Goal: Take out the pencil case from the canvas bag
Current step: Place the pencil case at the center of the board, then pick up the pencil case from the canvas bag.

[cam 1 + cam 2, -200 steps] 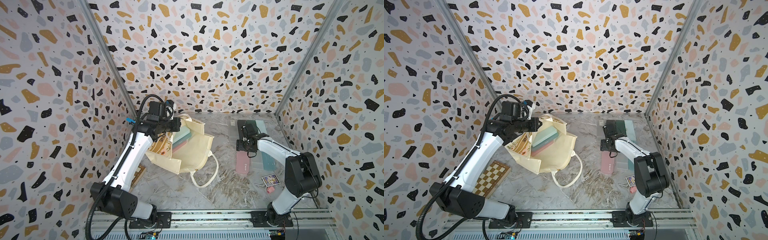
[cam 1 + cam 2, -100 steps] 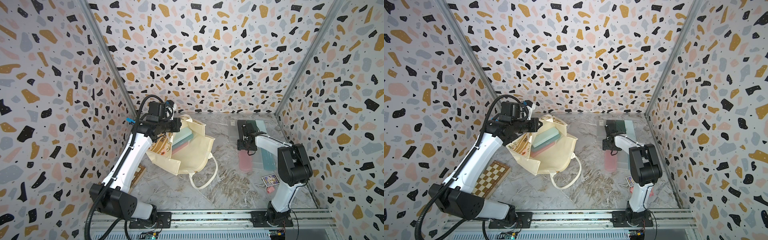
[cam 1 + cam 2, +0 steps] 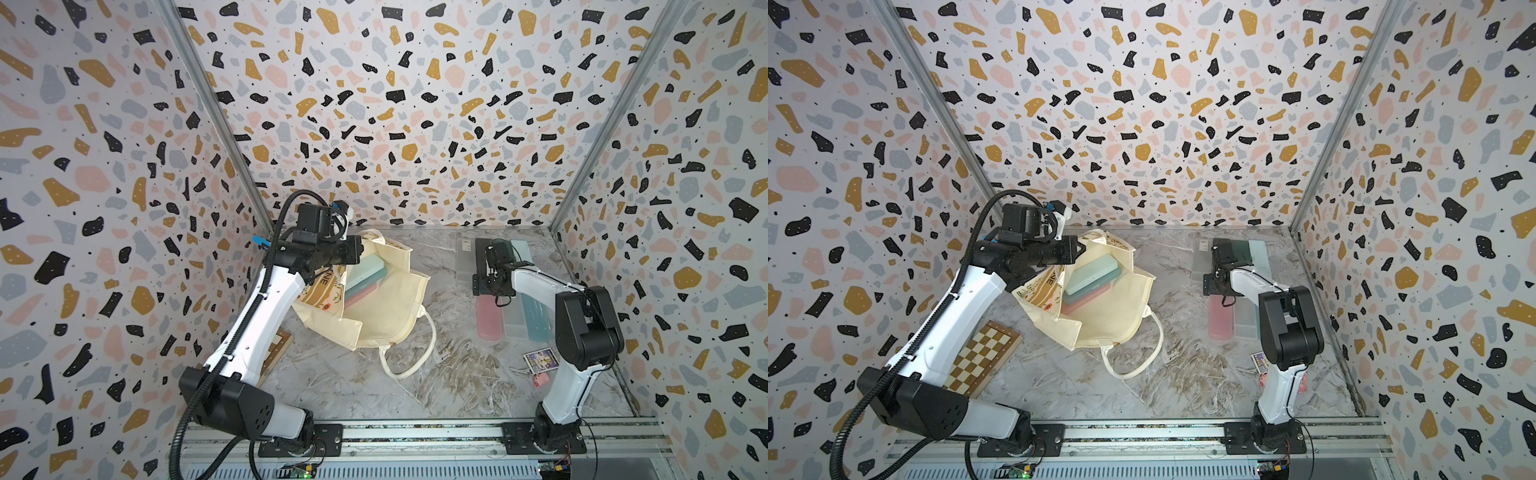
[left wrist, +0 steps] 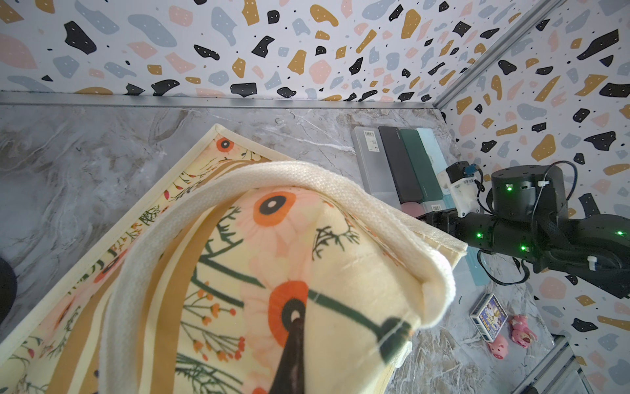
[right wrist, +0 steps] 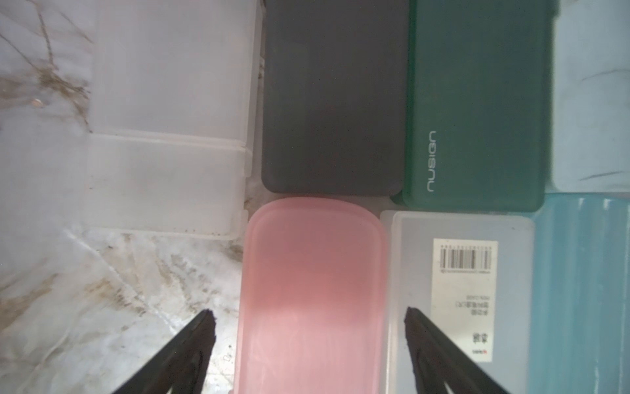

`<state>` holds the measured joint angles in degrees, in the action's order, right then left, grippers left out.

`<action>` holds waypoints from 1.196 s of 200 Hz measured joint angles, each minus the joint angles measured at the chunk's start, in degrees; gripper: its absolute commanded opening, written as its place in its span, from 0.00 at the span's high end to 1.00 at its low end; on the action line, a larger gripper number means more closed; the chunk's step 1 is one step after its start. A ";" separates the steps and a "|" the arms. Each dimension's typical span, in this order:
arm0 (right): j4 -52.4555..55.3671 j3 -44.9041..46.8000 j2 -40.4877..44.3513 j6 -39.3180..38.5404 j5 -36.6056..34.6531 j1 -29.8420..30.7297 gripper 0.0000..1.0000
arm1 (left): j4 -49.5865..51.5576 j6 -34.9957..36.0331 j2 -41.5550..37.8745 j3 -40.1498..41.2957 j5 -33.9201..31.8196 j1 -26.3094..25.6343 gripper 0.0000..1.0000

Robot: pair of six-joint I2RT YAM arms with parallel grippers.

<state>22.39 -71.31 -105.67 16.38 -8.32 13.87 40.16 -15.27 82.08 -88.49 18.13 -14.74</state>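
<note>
The cream floral canvas bag [image 3: 386, 307] [image 3: 1117, 311] lies open on the marble floor. My left gripper [image 3: 356, 254] [image 4: 295, 324] is shut on the bag's printed side by the thick handle [image 4: 306, 177], holding the mouth up. A mint pencil case [image 3: 365, 269] [image 3: 1094, 272] rests inside on a pink one [image 3: 1084, 302]. My right gripper [image 3: 493, 291] [image 5: 309, 315] is open above a pink pencil case [image 3: 490, 316] [image 5: 313, 273] that lies flat on the floor. Its fingertips [image 5: 208, 319] stand clear of both long sides.
Around the pink case lie clear [image 5: 456, 273], blue [image 5: 586, 290], dark grey [image 5: 334, 102], green [image 5: 477, 102] and frosted [image 5: 167, 136] cases. A card box [image 3: 539, 360] and pink toys [image 3: 540, 379] sit near the right arm's base. A chessboard [image 3: 980, 357] lies under the left arm.
The right gripper's jaws have spread wider over the pink case on the floor, and the right arm's elbow has shifted. The left arm and the bag have stayed put.
</note>
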 measured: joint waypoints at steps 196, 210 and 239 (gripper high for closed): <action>-20.70 24.35 42.42 1.73 9.86 40.70 0.47 | -11.96 -10.05 -1.64 9.49 10.43 -7.56 1.00; -21.05 23.15 37.55 1.27 8.72 43.23 0.48 | -11.93 -9.99 -1.73 9.49 10.43 -7.56 1.00; -21.11 19.87 26.80 1.11 6.38 46.05 0.50 | -11.76 -9.60 -1.97 9.49 10.29 -7.56 1.00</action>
<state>1.28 -51.44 -78.87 17.50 -1.93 59.92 28.40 -24.86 80.12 -79.00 28.42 -22.31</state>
